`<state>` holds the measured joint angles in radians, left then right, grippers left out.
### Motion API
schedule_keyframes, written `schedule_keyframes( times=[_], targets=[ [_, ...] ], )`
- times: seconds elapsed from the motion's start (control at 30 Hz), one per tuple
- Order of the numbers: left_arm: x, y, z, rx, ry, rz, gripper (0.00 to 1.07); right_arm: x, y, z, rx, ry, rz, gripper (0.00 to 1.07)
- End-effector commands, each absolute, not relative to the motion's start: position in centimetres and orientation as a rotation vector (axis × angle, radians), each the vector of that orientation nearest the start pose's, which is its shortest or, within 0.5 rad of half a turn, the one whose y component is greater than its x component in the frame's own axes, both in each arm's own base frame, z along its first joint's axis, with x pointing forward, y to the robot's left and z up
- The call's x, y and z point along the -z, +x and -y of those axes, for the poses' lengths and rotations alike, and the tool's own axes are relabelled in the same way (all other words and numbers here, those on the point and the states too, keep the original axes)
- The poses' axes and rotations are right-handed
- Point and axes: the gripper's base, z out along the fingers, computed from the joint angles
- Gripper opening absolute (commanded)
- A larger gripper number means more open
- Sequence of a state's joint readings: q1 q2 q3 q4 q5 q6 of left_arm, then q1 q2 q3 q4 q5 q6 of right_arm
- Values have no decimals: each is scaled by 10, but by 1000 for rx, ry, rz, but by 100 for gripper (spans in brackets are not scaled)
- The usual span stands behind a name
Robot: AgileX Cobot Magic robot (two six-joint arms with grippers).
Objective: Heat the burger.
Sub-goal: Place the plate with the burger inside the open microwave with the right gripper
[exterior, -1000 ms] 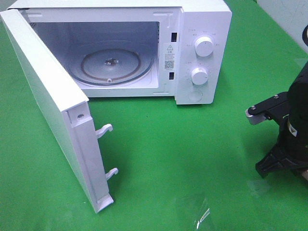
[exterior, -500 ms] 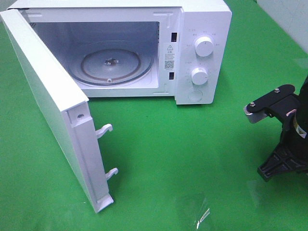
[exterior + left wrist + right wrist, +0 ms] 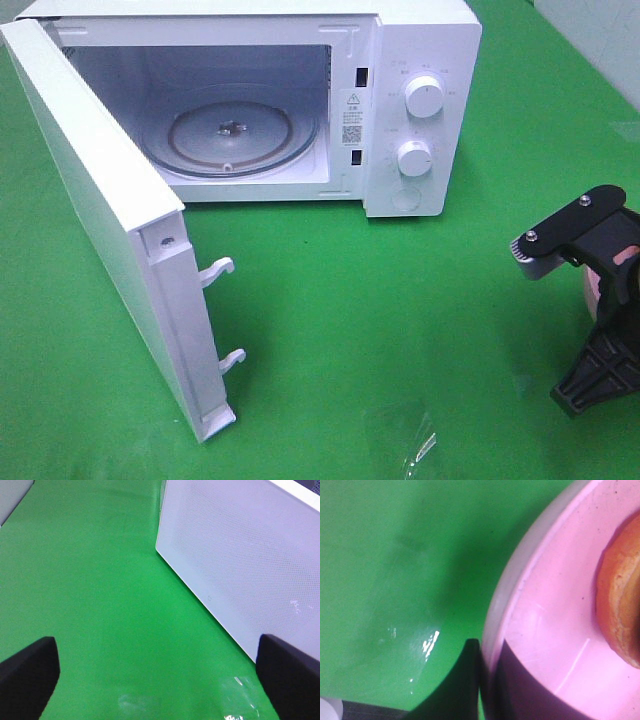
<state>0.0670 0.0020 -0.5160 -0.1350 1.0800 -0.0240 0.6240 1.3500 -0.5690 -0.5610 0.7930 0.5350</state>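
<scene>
Right gripper (image 3: 487,680) moved away from microwave (image 3: 420,40), pinching plate (image 3: 545,625) under burger (image 3: 620,605), left gripper (image 3: 157,675) spread.

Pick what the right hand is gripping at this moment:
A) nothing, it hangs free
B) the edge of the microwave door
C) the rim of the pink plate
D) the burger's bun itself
C. In the right wrist view the right hand is closed over the rim of the pink plate, one finger on top and one beneath, while the burger sits further in on the plate, clear of the fingers.
</scene>
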Motion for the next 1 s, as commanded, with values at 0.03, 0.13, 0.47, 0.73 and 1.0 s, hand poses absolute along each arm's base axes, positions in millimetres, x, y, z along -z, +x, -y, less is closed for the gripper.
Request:
schedule_keyframes(
  times=[0.03,0.13,0.47,0.73,1.0],
  targets=[
    [-282,-6,11,126,-85,-2028,101,-187,176,-84,502,-711,-2699,0],
    [-282,-6,11,126,-85,-2028,101,-190,171,-88,515,-747,-2684,0],
    [-282,-6,11,126,-85,-2028,101,-191,159,-104,527,-890,-2637,0],
    [-282,-6,11,126,-85,-2028,101,-191,147,-117,544,-1025,-2570,0],
    [-282,-6,11,126,-85,-2028,101,-192,138,-128,527,-1121,-2515,0]
  ],
)
